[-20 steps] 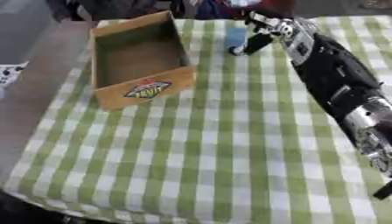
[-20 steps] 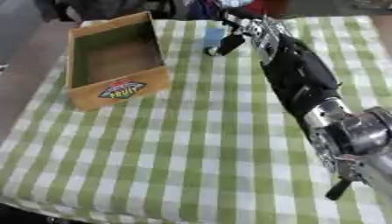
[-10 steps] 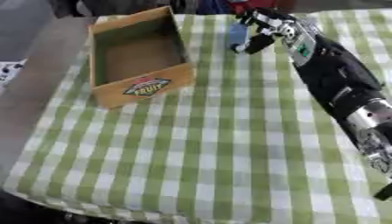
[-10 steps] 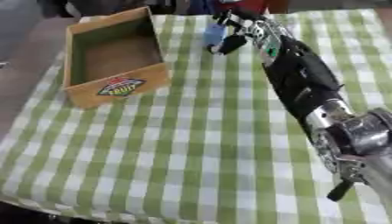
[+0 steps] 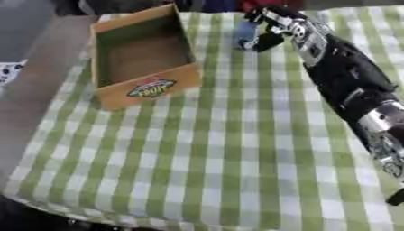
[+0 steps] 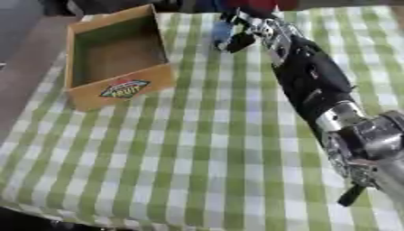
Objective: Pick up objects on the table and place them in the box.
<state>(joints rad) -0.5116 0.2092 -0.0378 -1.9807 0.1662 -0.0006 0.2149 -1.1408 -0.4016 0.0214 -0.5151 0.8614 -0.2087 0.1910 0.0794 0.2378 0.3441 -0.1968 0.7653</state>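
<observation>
An open cardboard box [image 5: 146, 85] with a fruit label on its front wall stands at the far left of the green-and-white checked table [image 5: 221, 149]; its inside looks empty. A small light-blue object [image 5: 245, 32] stands to the right of the box near the table's far edge. My right hand [image 5: 272, 28] is stretched out to it from the right, fingers and thumb curled round the blue object. Whether the object is off the cloth cannot be made out. My left hand is in neither view.
The black right forearm [image 6: 312, 81] runs diagonally across the right side of the table. Dark and red shapes [image 5: 268, 3] lie beyond the far edge. The tablecloth hangs over the near edge [image 5: 158, 212].
The right hand has barely moved and its fingers have closed round the blue object. The whole picture has shifted a little; the box has stayed put.
</observation>
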